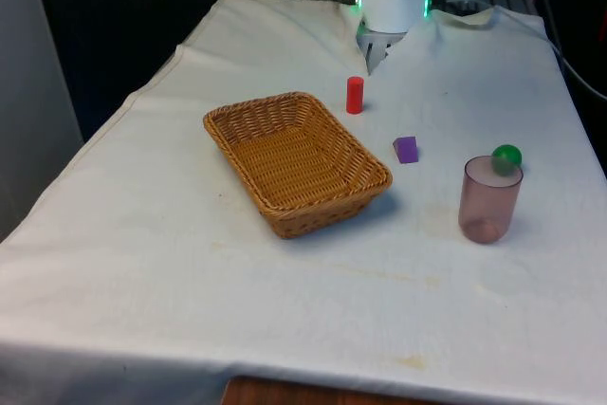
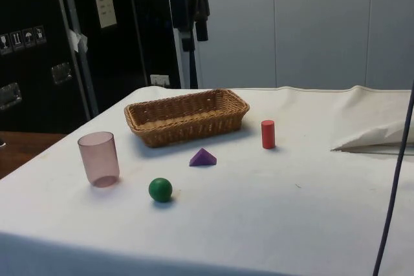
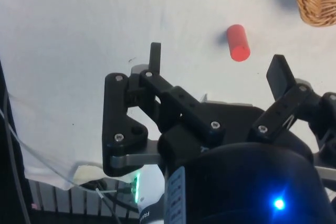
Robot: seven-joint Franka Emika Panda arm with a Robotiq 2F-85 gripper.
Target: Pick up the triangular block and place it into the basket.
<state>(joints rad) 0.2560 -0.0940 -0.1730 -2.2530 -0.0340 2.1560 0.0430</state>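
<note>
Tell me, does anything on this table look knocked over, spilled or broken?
Nothing stands out. The wicker basket sits flat and empty, the red cylinder and pinkish cup stand upright, and the purple triangular block and green ball rest on the cloth. The cloth shows faint stains and is rumpled at one end.

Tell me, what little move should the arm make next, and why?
Probably it should line up over the purple triangular block and start lowering. The open black gripper hangs high over the table's middle, on the near side of the red cylinder, holding nothing. The block lies free on the white cloth, apart from the woven wicker basket, which is empty.
</note>
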